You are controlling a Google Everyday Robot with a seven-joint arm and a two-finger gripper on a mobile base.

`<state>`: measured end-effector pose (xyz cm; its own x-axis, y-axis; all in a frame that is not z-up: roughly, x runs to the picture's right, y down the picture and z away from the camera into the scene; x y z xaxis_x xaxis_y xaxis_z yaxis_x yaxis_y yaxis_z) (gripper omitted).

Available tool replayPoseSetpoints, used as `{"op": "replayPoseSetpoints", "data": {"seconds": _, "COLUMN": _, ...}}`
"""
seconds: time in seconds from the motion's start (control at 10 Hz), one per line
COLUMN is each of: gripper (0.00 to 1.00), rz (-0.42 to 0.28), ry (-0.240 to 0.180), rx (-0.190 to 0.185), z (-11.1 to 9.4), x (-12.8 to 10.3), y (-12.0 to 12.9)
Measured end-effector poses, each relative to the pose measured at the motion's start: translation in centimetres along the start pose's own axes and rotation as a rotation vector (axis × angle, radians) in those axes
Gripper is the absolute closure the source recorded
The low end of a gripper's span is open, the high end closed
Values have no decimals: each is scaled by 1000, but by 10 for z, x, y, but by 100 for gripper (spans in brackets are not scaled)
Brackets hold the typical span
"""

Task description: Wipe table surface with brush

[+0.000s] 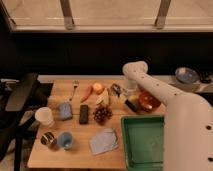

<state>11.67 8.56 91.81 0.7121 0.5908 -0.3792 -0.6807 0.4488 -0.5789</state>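
One gripper (118, 90) is hovering over the far middle of the counter (75, 150), by the banana (103, 97); whether its fingers are spread is unclear. Nearby is the red bowl (149, 101)

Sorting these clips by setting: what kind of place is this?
Probably a lab or office test area by a window: a wooden table set with assorted food and cups, an office chair, and the robot's hand over the table's far side.
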Motion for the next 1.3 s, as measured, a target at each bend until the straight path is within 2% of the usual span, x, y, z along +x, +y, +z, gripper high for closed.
{"op": "replayPoseSetpoints", "data": {"seconds": 0.2, "gripper": 100, "rz": -32, "ry": -7, "rx": -32, "z": 0, "x": 8, "y": 21}}
{"op": "replayPoseSetpoints", "data": {"seconds": 0.4, "gripper": 100, "rz": -42, "ry": 4, "rx": -45, "z": 0, "x": 28, "y": 32}}
{"op": "replayPoseSetpoints", "data": {"seconds": 0.5, "gripper": 100, "rz": -30, "ry": 11, "rx": -44, "z": -1, "x": 40, "y": 29}}
{"op": "replayPoseSetpoints", "data": {"seconds": 0.7, "gripper": 100, "rz": 12, "ry": 33, "rx": -21, "z": -6, "x": 57, "y": 9}}
{"op": "replayPoseSetpoints", "data": {"seconds": 0.8, "gripper": 100, "rz": 30, "ry": 41, "rx": -8, "z": -8, "x": 58, "y": -4}}
{"op": "replayPoseSetpoints", "data": {"seconds": 1.0, "gripper": 100, "rz": 36, "ry": 43, "rx": 5, "z": -10, "x": 42, "y": -21}}
{"op": "replayPoseSetpoints", "data": {"seconds": 1.1, "gripper": 100, "rz": 29, "ry": 28, "rx": 12, "z": -11, "x": 27, "y": -27}}
{"op": "replayPoseSetpoints", "data": {"seconds": 1.3, "gripper": 100, "rz": 9, "ry": 15, "rx": -14, "z": -8, "x": 11, "y": -19}}
